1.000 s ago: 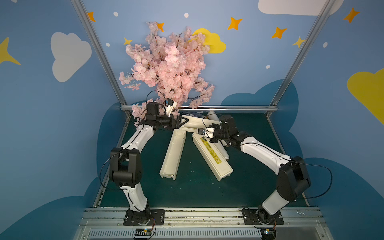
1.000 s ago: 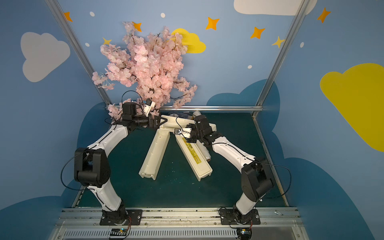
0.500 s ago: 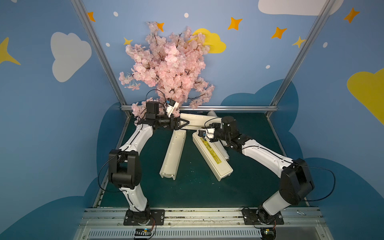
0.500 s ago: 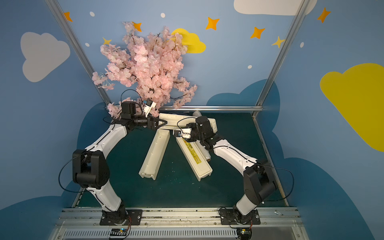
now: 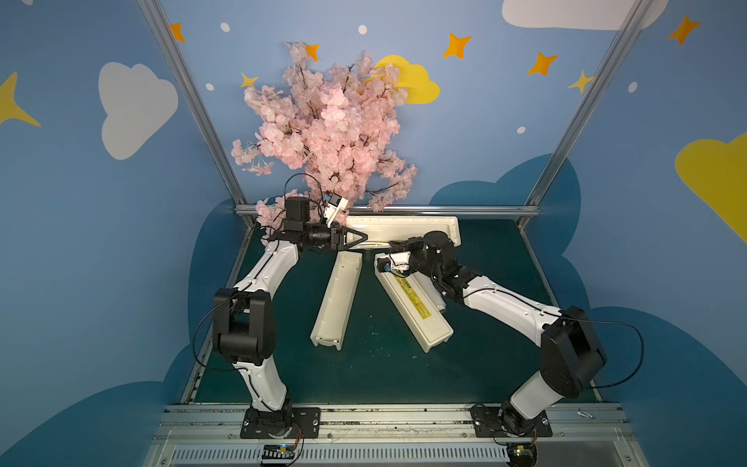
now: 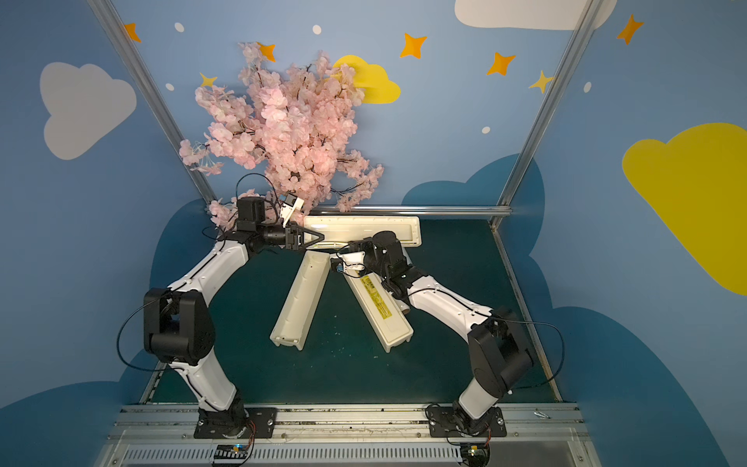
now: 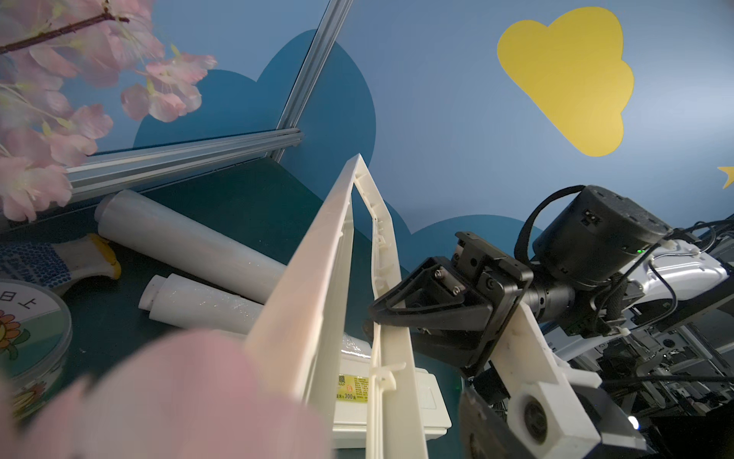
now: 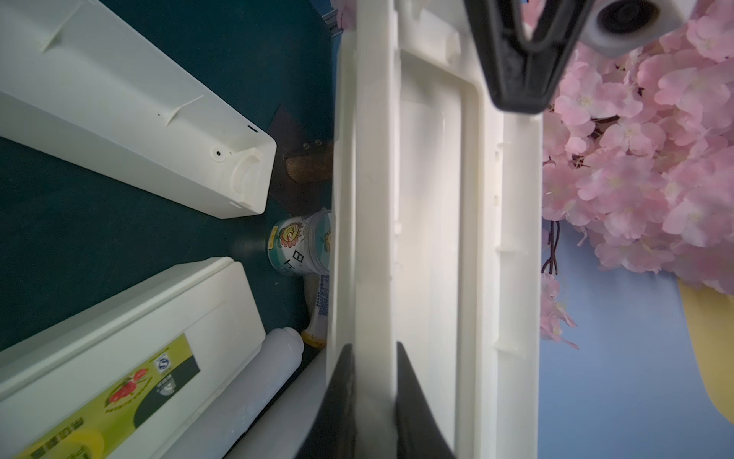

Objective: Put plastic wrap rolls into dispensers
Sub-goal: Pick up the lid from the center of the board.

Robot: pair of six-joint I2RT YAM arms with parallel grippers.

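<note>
Taking the green mat (image 5: 384, 376) as a clock face with 12 at the back rail (image 5: 465, 210), a long cream lid (image 5: 404, 228) hangs across 12 o'clock. It runs parallel to the rail and just in front of it, with its hollow inner side turned up toward the top views.

The right gripper (image 5: 393, 243) is clenched on the lid's near long rim. In the right wrist view one black finger (image 8: 345, 381) sits on each face of that rim. The left gripper (image 5: 361, 236) is at the lid's 9 o'clock short end, its tips over the lid's edge. Its jaws are not gripping; I cannot tell whether they are closing.

Below the lid, the open box (image 5: 337, 299) lies with its trough up, running from the centre toward 7 o'clock. The closed box (image 5: 414, 307), with a yellow label, runs toward 5 o'clock. Their far ends sit near each other under the lid and their near ends spread well apart.

The rolls (image 7: 190, 242) lie on the mat outside both boxes, side by side at about 1 o'clock. One runs along the closed box's outer long edge, under the right arm.

A jar (image 8: 302, 246) and a glove (image 7: 51, 258) crowd the back strip behind the lid. A blossom branch (image 5: 327, 129) overhangs the 11 o'clock corner. Bare mat shows from 4 round to 8 o'clock and in the wedge between the boxes.
</note>
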